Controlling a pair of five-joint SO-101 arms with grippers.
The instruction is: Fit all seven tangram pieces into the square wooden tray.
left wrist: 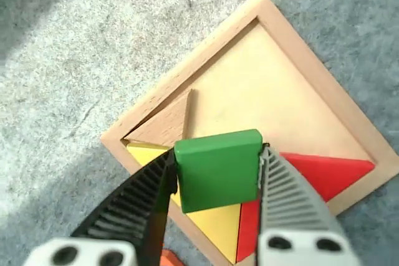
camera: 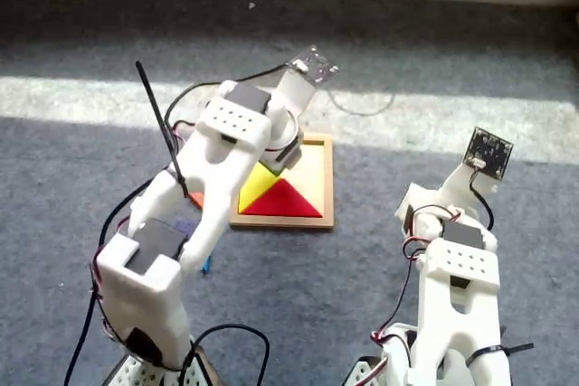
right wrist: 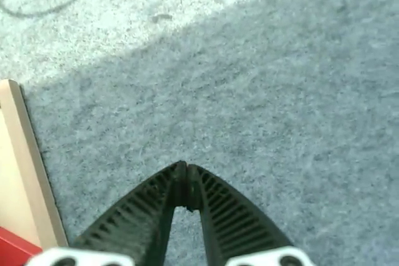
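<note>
the left wrist view shows the left gripper (left wrist: pixel 216 152) parted just to the width of a green square (left wrist: pixel 217 171), one finger pressed on each side of it, over the square wooden tray (left wrist: pixel 324 84); whether the square touches the pieces under it cannot be told. in the high view the left arm (camera: pixel 213 164) covers that grip and part of the tray. the tray holds three pieces: one bare-wood triangle (left wrist: pixel 165 129) in a corner, one yellow triangle (left wrist: pixel 215 225) next to it and one red triangle (left wrist: pixel 324 172) along a rim, with the rest of its floor bare. one orange piece (left wrist: pixel 171 258) lies outside the tray on the grey carpet (right wrist: pixel 249 91), just beside its rim. the right wrist view shows the right gripper (right wrist: pixel 184 169) closed with its tips together and nothing between them, over the carpet near the tray's edge. one tray, two arms, seven pieces counted.
</note>
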